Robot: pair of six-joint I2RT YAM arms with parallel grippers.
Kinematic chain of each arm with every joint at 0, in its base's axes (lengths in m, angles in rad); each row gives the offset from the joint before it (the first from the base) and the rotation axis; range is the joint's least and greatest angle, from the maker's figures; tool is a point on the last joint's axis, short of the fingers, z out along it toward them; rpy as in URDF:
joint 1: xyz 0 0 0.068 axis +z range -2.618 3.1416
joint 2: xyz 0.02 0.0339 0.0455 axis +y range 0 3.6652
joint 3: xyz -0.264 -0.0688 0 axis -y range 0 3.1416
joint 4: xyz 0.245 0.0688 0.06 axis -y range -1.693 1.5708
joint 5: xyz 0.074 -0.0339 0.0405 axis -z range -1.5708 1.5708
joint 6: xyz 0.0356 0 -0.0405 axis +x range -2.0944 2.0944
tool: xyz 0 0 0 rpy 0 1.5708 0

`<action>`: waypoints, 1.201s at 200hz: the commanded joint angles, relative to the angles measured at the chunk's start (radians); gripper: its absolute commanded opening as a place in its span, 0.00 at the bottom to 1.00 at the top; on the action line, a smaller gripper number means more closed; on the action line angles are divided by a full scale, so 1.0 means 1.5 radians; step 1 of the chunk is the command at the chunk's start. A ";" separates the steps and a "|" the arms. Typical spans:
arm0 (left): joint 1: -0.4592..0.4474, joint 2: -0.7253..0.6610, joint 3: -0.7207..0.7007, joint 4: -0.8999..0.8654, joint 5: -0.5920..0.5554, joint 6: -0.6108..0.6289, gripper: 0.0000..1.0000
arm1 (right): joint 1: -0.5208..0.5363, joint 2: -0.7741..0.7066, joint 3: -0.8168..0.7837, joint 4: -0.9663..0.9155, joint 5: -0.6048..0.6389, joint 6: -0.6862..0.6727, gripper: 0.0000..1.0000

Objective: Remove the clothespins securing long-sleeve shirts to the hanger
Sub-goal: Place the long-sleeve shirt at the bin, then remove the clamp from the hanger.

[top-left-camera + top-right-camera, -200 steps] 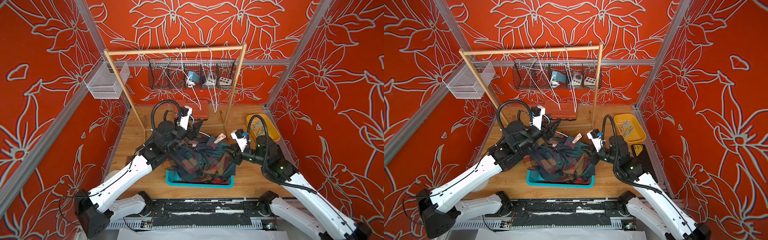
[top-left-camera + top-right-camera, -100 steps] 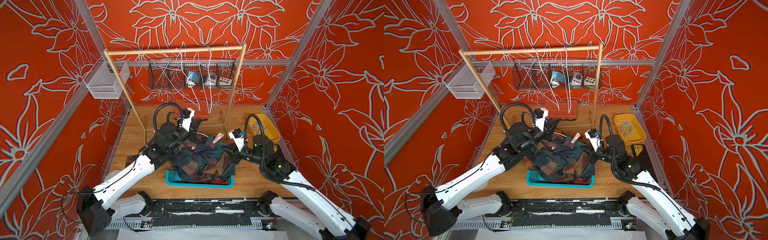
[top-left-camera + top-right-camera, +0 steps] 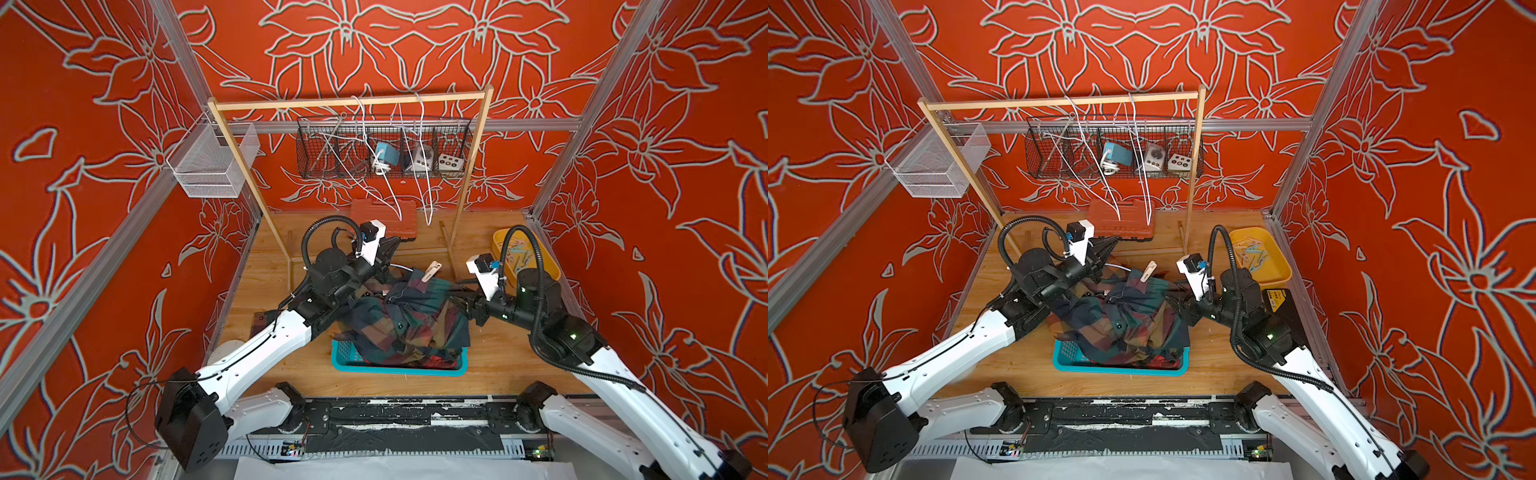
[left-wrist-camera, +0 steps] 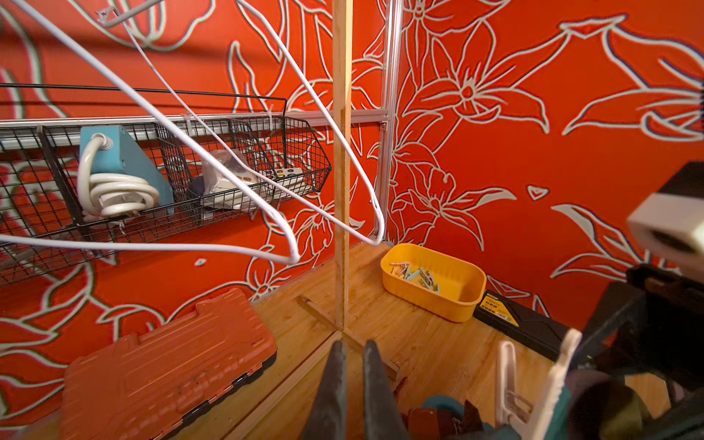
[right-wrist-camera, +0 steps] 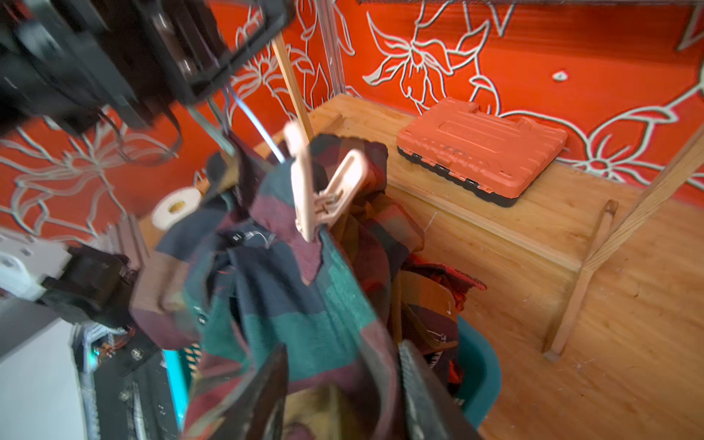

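The pale pink clothespin (image 5: pixel 324 186) stands clipped on a raised fold of the dark plaid shirt (image 5: pixel 289 304). It is straight ahead of the right gripper (image 5: pixel 343 384) and clear of its fingertips. Those jaws stand apart, with shirt cloth draped between them. The left gripper (image 4: pixel 354 388) is slightly open near the pin; nothing is between its fingertips.
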State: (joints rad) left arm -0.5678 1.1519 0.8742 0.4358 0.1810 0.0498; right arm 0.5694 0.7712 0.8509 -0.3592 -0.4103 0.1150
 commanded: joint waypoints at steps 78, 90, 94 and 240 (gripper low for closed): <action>0.046 0.028 0.033 0.017 0.223 0.049 0.00 | -0.071 0.081 0.089 0.102 -0.270 -0.073 0.63; 0.049 0.026 0.042 0.005 0.239 0.053 0.00 | -0.088 0.099 0.073 0.155 -0.296 -0.050 0.64; 0.051 0.024 0.044 0.003 0.248 0.054 0.00 | -0.095 0.104 0.068 0.170 -0.305 -0.046 0.64; 0.074 0.017 0.080 -0.023 0.373 0.047 0.00 | -0.138 0.107 -0.060 0.368 -0.366 -0.031 0.71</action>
State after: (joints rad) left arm -0.4644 1.2015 0.9920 0.3676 0.7094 0.1127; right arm 0.3721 0.9298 0.7727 0.1017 -0.8871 0.0441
